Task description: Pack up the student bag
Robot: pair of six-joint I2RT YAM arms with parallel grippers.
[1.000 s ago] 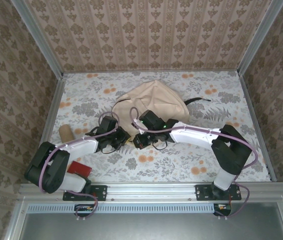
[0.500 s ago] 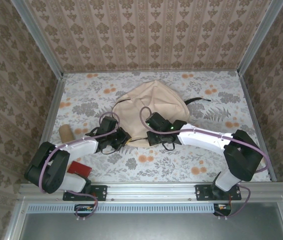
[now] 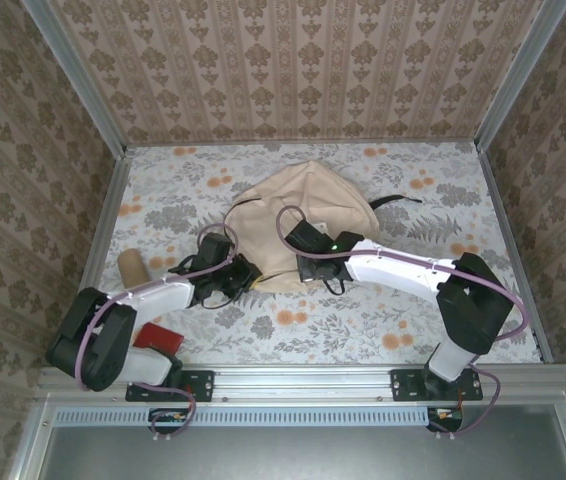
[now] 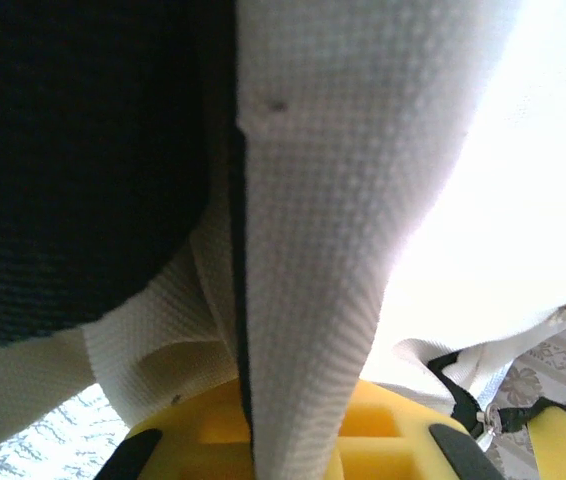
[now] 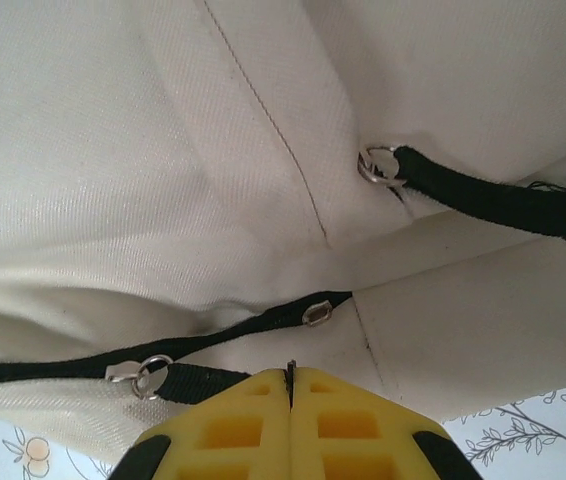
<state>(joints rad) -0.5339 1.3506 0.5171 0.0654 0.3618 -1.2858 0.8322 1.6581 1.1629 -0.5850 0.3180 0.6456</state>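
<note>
Along the near edge of the large beige fabric backpack (image 3: 308, 205), left fingers (image 4: 403, 445) clamp a fold; right fingers (image 5: 228, 432), shut beside its black zipper (image 5: 263, 322), should tug gently.

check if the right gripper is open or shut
Shut: the right gripper shows its yellow pads pressed together, no gap, right at the student bag.

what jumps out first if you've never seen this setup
A big cream student bag slumps in the middle of the floral table, with both arms reaching to its near edge. The left gripper pinches a fold of its fabric, and the right gripper is shut just beside a black zipper line. A cardboard tube and a red item lie near the left arm's base.
</note>
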